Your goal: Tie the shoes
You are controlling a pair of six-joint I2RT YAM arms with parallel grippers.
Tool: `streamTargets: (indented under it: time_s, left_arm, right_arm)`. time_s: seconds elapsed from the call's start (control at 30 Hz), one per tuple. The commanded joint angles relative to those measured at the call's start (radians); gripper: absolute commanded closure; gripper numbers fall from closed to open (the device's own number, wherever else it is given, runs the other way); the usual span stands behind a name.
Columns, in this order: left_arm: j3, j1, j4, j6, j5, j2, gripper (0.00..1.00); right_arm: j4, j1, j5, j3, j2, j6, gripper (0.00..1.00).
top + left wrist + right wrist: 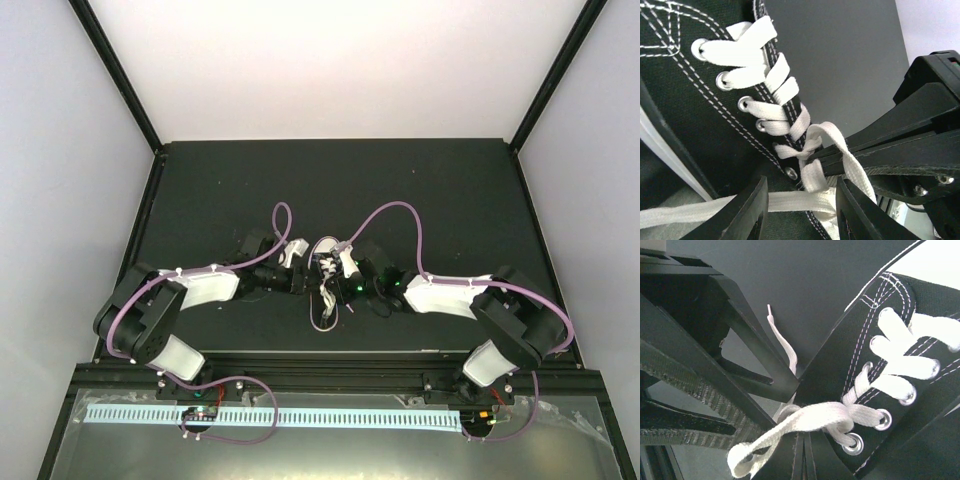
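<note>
The black canvas sneaker [326, 258] with white laces lies at the table's middle, between both grippers. In the left wrist view its laced eyelet row [765, 95] runs down to a half knot [807, 149]. My left gripper [802, 210] is open, and one flat lace strand [790, 202] lies across the gap between its fingers. My right gripper [803, 441] is shut at the knot, with a lace loop [790, 427] draped over its tips. It also shows in the left wrist view [880, 150], pinching the lace. A free lace end [782, 342] trails on the table.
The black table mat [400, 190] is bounded by white walls and black corner posts [115, 70]. Purple cables [400, 215] arch over both arms. A lace loop [322, 318] hangs toward the near edge. A perforated white strip [300, 415] lies below the arm bases.
</note>
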Motion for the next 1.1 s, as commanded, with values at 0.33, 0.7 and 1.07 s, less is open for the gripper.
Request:
streamTargets:
  time_s: [0.33,0.7,1.07]
  left_arm:
    - [0.035,-0.01,0.099,-0.022,0.073,0.023,0.6]
    - [0.005,-0.013,0.145,-0.057,0.085,0.046,0.72]
    - [-0.013,-0.014,0.204,-0.109,0.112,0.071,0.77]
  right_arm:
    - [0.004,0.005,0.006,0.003,-0.014,0.001,0.98]
    - [0.0,0.005,0.009,0.006,-0.02,0.002,0.98]
    - [0.0,0.005,0.007,0.015,-0.021,0.0,0.98]
